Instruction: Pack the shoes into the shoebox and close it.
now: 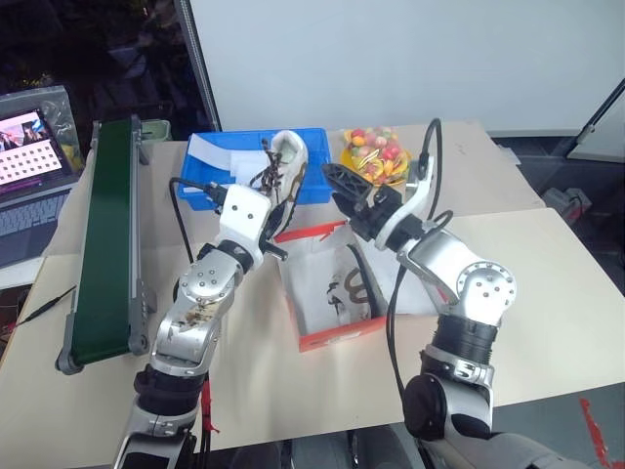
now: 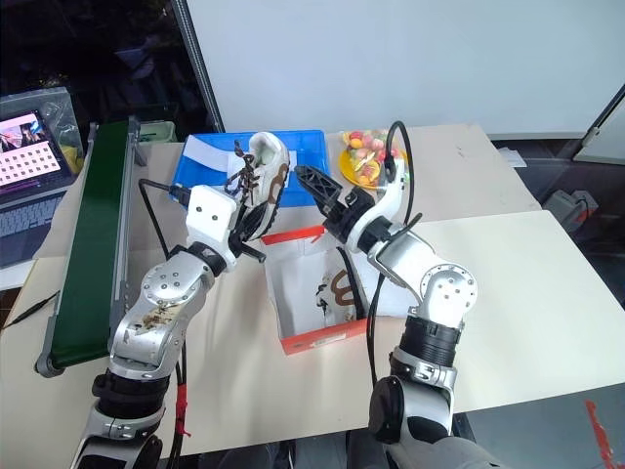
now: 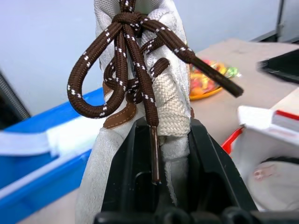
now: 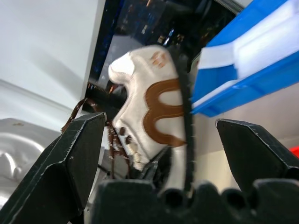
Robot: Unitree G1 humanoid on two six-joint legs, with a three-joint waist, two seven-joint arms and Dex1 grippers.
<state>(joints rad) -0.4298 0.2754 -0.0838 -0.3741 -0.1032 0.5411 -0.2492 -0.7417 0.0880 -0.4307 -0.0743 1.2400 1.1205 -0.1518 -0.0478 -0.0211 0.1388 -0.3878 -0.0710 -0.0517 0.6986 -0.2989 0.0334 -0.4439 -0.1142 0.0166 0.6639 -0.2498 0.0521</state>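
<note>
Shoes first: one cream sneaker (image 1: 283,168) with dark brown laces is up in the air, gripped by the left gripper (image 1: 276,200), whose black fingers (image 3: 122,172) are clenched on the shoe's upper just beneath the knotted bow of laces. The left wrist view shows both fingers pressed against the woven cream fabric, one lace end hanging down between them. The held sneaker stands tilted, above the far edge of the shoebox (image 1: 332,337) and in front of the blue tray (image 1: 314,186).

The second sneaker (image 1: 354,288) lies inside the shoebox, against its white lining, its brown side marking and laces showing over the wall. The shoebox is red-orange outside, sits open on the bench (image 1: 547,293), and is just nearer the robot than the blue tray.

The right gripper (image 1: 344,186) hangs over the far right corner of the shoebox, just beside the held sneaker, with its fingers (image 4: 77,154) spread wide and released. In the right wrist view the sneaker's side with the brown wavy marking appears between the two spread fingers, though neither finger is seen to touch it.

Beyond the shoebox, to the right of the blue tray, an orange dish of coloured sweets (image 1: 375,153) rests on the bench. A green conveyor belt (image 1: 105,244) runs along the bench well to the left of the shoebox.
</note>
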